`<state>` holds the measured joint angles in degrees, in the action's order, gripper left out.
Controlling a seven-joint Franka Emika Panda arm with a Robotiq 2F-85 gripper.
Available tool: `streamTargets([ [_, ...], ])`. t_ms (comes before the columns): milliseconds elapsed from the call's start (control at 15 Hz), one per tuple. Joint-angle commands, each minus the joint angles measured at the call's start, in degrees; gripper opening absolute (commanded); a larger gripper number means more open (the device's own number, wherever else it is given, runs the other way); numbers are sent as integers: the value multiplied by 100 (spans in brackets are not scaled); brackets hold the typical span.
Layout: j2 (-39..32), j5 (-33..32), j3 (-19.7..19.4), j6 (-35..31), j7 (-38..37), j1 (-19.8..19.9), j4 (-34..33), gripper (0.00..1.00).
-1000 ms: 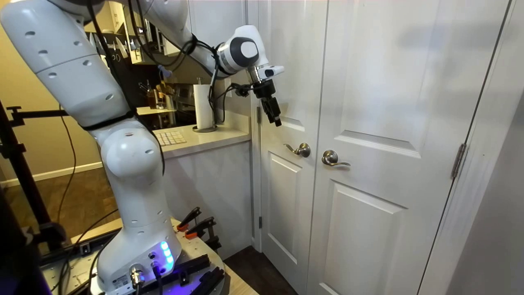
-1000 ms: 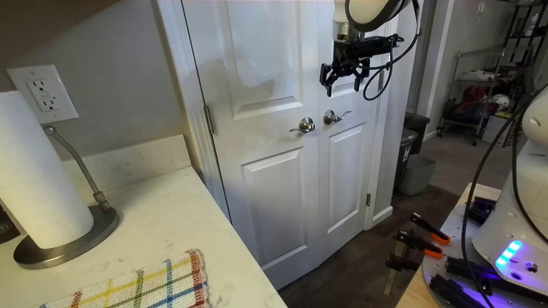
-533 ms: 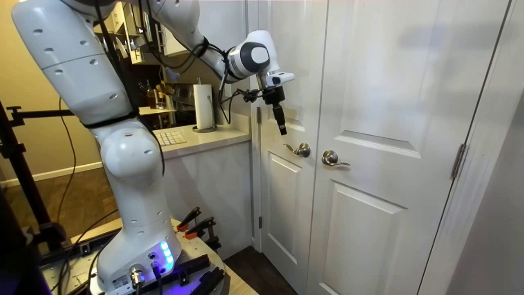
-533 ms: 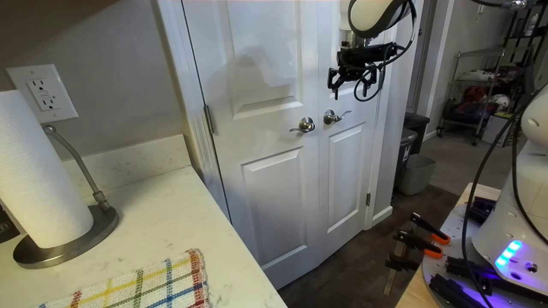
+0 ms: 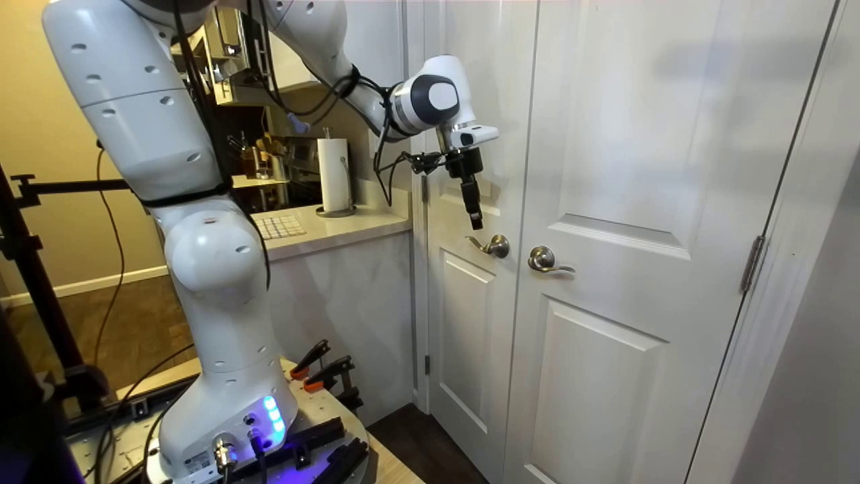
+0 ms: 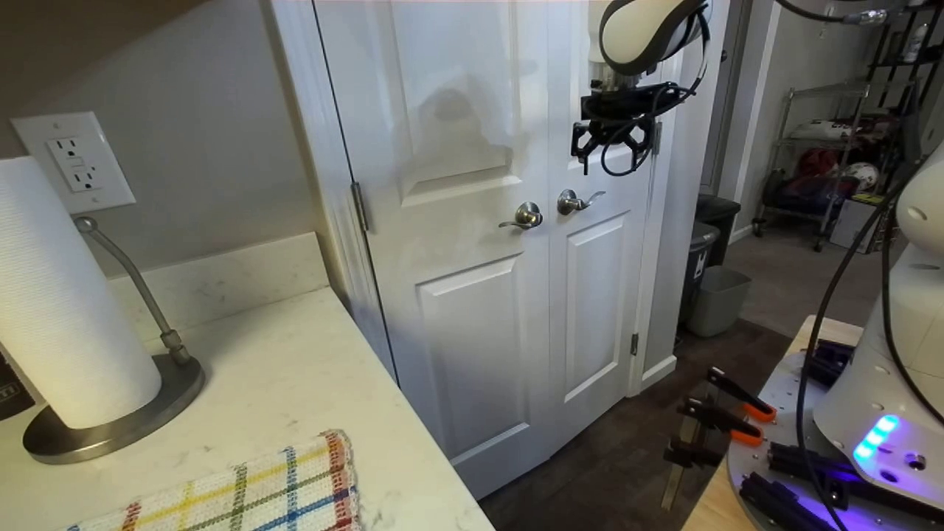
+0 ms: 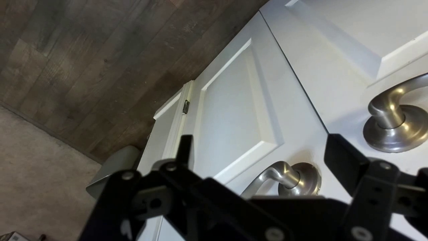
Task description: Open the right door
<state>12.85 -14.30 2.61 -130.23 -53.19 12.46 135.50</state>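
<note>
In front of the tall white right door [image 5: 645, 282] with bevelled rectangular panels, the right-hand leaf in both exterior views, the black jointed tool [image 6: 611, 167] has sunk lower over the last second, shifting picture-right, its fingers [image 7: 346, 164] spread and empty. The door remains shut; this looks like an approach to its curved, brushed-silver lever handle [image 7: 299, 179], not yet touched. The paint looks satin-smooth; the handle's rounded metal may slip in the grip.

Wrist view: the gripper [image 7: 260, 147] hides the lever tip of the right door [image 7: 230, 110]; left handle [image 7: 391, 117] cropped. Both exterior views: top of the right door cropped.
</note>
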Motion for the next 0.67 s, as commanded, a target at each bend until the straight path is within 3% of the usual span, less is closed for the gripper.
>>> streamTargets([
  [0, -1, -29, -120, 22, -18, -124, -14, 100],
  [133, -1, -29, -120, 22, -19, -124, -15, 100],
  [600, -747, -1009, -142, -337, -1590, -39, -261, 100],
])
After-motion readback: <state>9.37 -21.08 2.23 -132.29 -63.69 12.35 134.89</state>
